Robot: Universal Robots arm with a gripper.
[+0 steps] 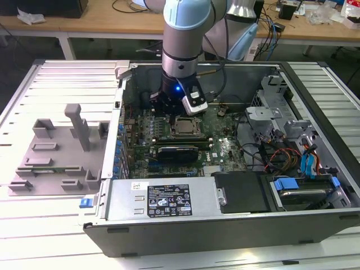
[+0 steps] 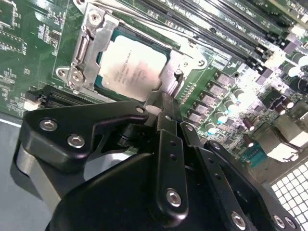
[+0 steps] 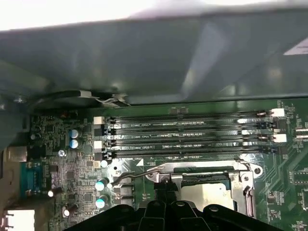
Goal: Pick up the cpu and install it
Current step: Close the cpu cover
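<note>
The cpu (image 1: 183, 127) lies flat in the motherboard's socket (image 2: 91, 45), silver top up, inside the metal frame. In both wrist views it shows just ahead of the fingertips: cpu (image 2: 132, 67), cpu (image 3: 204, 195). My gripper (image 2: 161, 102) hangs low over the socket's edge, its black fingers drawn together and shut, with nothing visibly held between them. In the first wrist view the gripper (image 3: 163, 186) sits right by the socket's thin wire lever (image 3: 137, 174). The arm (image 1: 183, 56) comes straight down into the open computer case.
Memory slots (image 3: 187, 137) run alongside the socket. The case wall (image 3: 144, 57) rises close behind them. A power supply (image 1: 163, 199), a drive bay (image 1: 301, 188) and cables (image 1: 275, 154) fill the case's near and right parts. A grey fixture (image 1: 56, 152) stands outside on the exterior view's left.
</note>
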